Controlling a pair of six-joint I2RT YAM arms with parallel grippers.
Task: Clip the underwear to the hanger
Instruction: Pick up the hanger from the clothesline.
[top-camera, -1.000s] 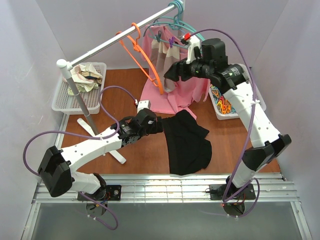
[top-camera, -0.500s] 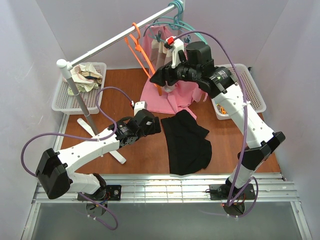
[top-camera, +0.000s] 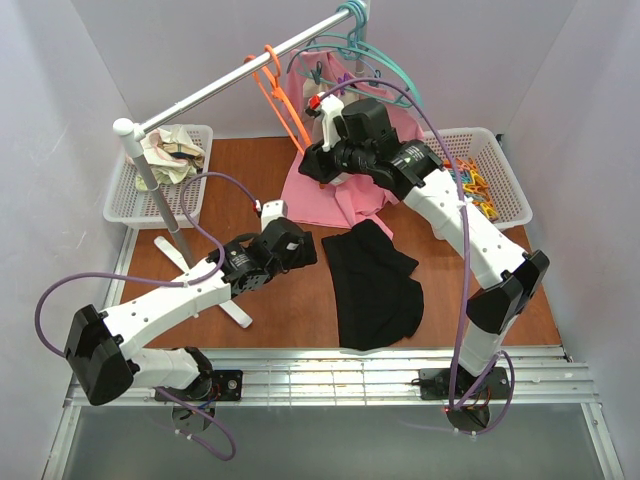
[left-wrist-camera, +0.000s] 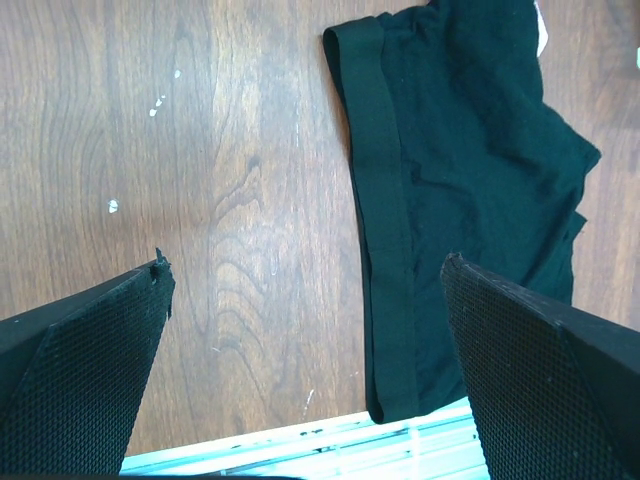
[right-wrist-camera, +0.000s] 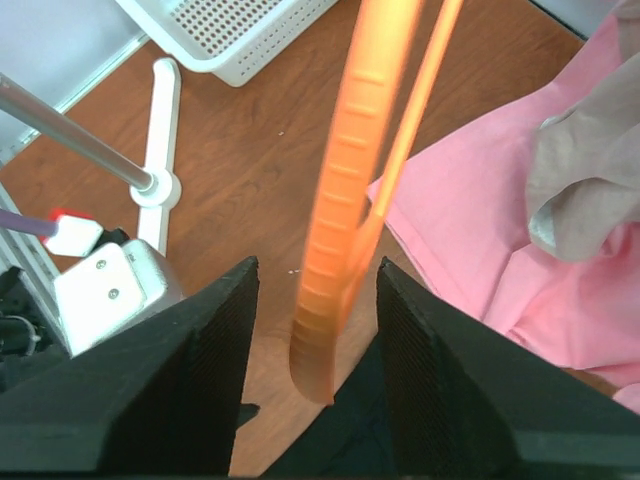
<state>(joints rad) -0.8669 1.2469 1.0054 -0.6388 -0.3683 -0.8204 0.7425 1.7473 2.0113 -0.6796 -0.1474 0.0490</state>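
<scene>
Where the overhead camera looks down, the black underwear (top-camera: 375, 290) lies spread flat on the wooden table (top-camera: 290, 312), near the front edge. The left gripper (top-camera: 312, 250) hangs low just beside the garment's left edge. The orange hanger (top-camera: 283, 100) hangs by its hook from the slanted white rail (top-camera: 220, 88), and the right gripper (top-camera: 312, 165) reaches up to its lower end, in front of the pink shirt (top-camera: 325, 195). Teal hangers (top-camera: 385, 60) share the rail farther right.

From the left wrist, the jaws stand wide apart over bare wood, holding nothing. The underwear fills the upper right of this view, its waistband running down toward the right finger (left-wrist-camera: 540, 380).

From the right wrist, the hanger's ribbed bar drops straight between the two fingers (right-wrist-camera: 170, 380), which sit narrowly on either side of it. A sliver of table shows at the left finger, so whether the pads actually press the plastic cannot be told. A beige cloth (right-wrist-camera: 590, 170) hangs over the shirt at right.
</scene>
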